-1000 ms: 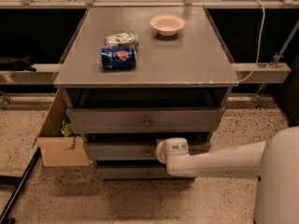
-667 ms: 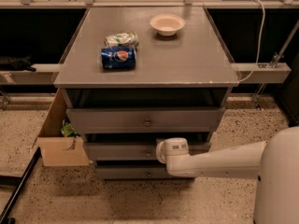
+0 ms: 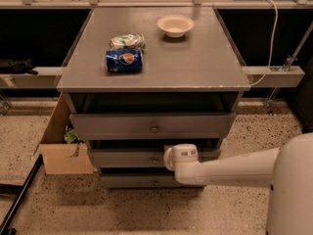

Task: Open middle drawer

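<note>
- The gripper (image 3: 165, 159) stood at the knob of the middle drawer (image 3: 122, 158); whether open or closed could not be told.
- Step judged: securing the knob; next called for a straight outward pull.

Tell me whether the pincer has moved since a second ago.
No. The pincer stays at the middle drawer, in the same place below the tabletop.

No movement is seen since the earlier pictures. The gripper (image 3: 165, 159) is kept at the front of the middle drawer (image 3: 122, 158), just beside its knob (image 3: 155, 160).
</note>
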`<state>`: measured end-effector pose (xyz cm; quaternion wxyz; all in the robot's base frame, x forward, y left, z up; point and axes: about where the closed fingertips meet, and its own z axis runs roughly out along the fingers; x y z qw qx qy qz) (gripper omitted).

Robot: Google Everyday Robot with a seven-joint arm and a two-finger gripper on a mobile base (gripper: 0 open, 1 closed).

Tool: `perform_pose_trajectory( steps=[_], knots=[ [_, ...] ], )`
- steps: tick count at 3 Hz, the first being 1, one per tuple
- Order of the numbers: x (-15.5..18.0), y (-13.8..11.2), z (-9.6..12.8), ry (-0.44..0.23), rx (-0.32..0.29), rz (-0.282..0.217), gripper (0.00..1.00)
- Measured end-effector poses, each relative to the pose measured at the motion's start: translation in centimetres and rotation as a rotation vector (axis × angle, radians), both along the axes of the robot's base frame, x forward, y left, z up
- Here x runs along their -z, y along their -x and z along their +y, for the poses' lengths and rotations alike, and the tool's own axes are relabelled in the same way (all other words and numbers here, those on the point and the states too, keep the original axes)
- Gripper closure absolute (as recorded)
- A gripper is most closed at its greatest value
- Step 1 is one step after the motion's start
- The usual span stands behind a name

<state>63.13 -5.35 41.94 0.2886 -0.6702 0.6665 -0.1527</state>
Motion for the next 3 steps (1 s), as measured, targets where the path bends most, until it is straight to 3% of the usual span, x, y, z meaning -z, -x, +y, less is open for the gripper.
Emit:
perform_pose_trajectory(
  steps=[1, 3],
  knots=[
    [0.51, 1.74, -0.59, -0.007, 0.026, 0.014, 1.00],
    [0.89, 2.44, -0.83, -0.008, 0.017, 0.022, 1.00]
  ],
)
